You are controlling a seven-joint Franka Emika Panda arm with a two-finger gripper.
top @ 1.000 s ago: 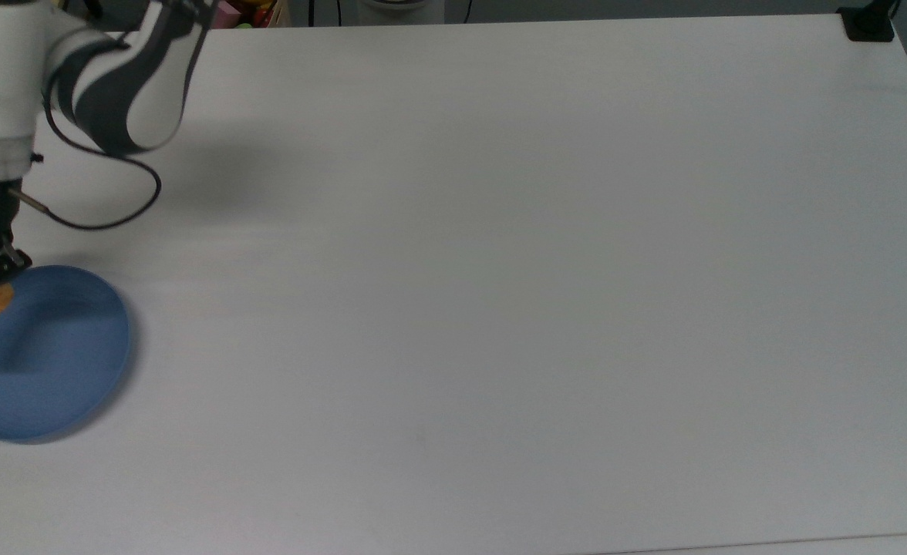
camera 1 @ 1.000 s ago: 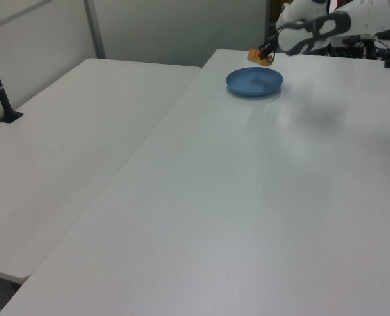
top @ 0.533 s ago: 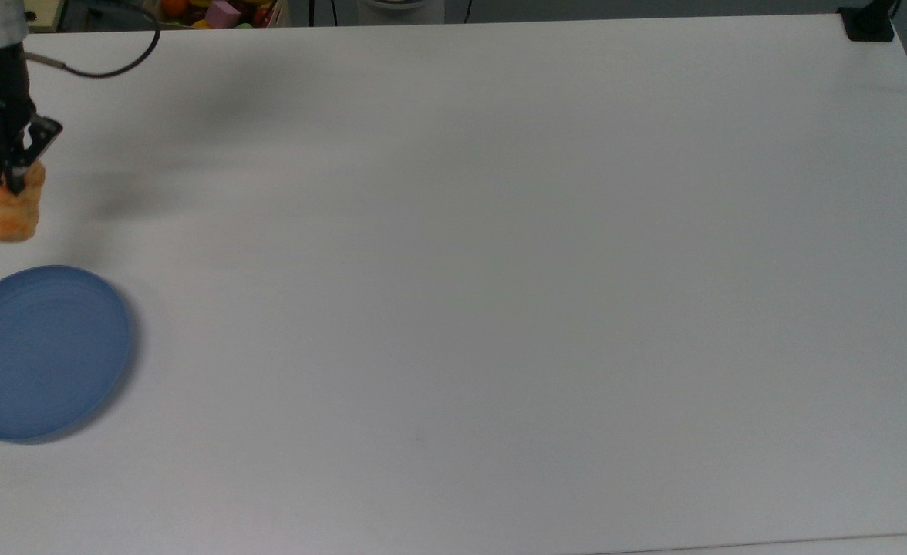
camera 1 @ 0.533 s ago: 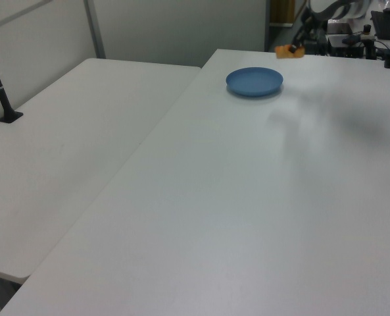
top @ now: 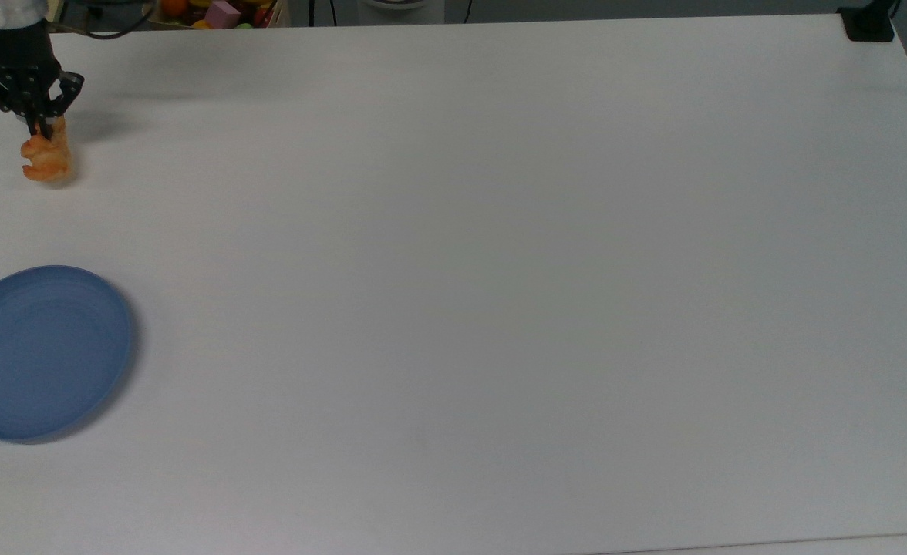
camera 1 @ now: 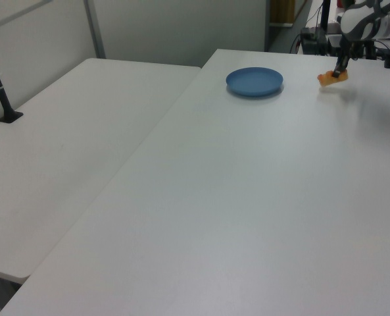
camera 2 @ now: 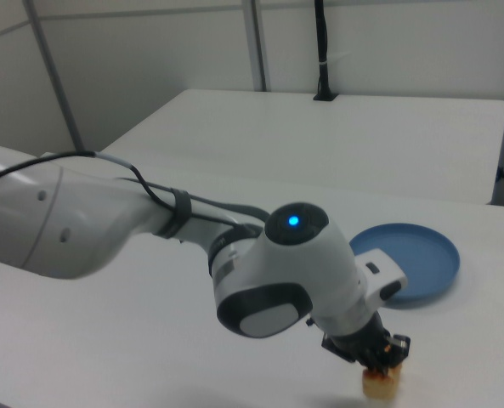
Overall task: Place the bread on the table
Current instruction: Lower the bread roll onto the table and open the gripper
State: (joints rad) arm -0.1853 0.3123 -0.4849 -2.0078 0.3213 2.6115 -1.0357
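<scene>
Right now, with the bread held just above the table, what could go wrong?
1. The gripper pinches only the top end of the bread, so it may tip over or roll when released.
2. The bread hangs near the table edge at the top view's left; a roll that way could carry it off.
3. Whether it touches the table yet is unclear; releasing early may let it bounce.

The blue plate lies apart, so a hit there seems unlikely.

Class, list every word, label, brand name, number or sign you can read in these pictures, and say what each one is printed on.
None: no readable text on the table, blue plate, bread, gripper or robot arm, which bears a plain blue light.
</scene>
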